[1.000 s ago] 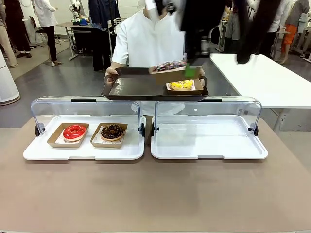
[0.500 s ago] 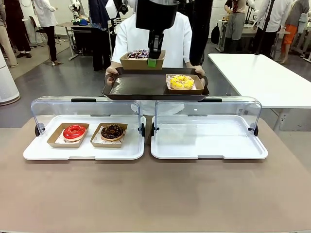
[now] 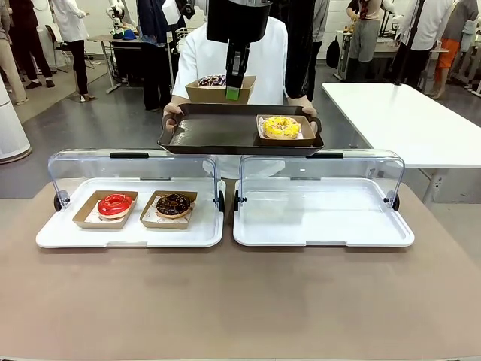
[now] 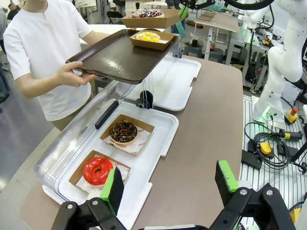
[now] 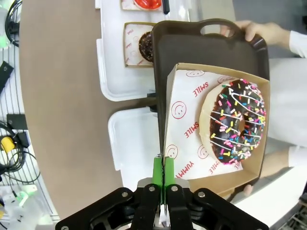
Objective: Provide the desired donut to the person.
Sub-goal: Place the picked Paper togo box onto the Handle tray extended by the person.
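Two grippers are at work in very different ways. The right gripper has its green pads pressed together on the near wall of a cardboard tray, pinching that thin edge so the sprinkled chocolate donut rides level inside on its printed paper. In the front view, upper centre, it hangs over the far left part of the dark serving tray that the person holds out with both hands, probably so the box can be lowered onto the free space beside the yellow-iced donut already there.

At the bottom of the left wrist view, the left gripper has its fingers spread wide and holds nothing, hanging over the brown table, one finger in front of the open display case with the red-glazed donut and the dark chocolate donut.

Whether the box's underside touches the serving tray cannot be told. The right arm is cut off at the front view's top edge, and the carried donut there is mostly hidden behind its box wall.
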Robot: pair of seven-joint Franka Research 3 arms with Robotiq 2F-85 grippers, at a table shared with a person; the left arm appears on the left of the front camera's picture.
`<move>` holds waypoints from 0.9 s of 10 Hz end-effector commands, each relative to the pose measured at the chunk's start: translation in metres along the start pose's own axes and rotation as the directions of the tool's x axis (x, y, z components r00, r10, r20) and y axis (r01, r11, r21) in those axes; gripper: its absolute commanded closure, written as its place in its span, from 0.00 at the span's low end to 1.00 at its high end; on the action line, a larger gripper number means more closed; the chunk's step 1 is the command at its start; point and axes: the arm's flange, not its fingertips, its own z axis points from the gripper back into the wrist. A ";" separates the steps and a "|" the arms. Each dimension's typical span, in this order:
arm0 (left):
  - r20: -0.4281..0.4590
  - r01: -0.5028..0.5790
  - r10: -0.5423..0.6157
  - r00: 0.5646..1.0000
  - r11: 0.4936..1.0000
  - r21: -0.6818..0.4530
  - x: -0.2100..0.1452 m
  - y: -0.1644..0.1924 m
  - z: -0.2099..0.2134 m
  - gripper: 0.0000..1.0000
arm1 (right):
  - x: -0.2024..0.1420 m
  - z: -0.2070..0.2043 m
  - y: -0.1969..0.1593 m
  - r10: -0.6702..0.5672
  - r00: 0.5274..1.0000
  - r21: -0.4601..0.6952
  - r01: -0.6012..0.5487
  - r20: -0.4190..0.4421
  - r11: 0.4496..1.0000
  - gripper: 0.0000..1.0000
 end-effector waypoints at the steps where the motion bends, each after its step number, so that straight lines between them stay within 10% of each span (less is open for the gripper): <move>1: 0.022 0.020 -0.020 1.000 1.000 -0.001 0.000 0.001 0.001 0.00 | -0.003 0.002 0.004 0.012 1.000 -0.003 -0.012 0.007 1.000 0.99; 9: 0.022 0.020 -0.020 1.000 1.000 -0.001 0.000 0.001 0.001 0.00 | -0.009 -0.021 -0.052 0.012 0.999 0.032 -0.014 0.038 0.999 0.99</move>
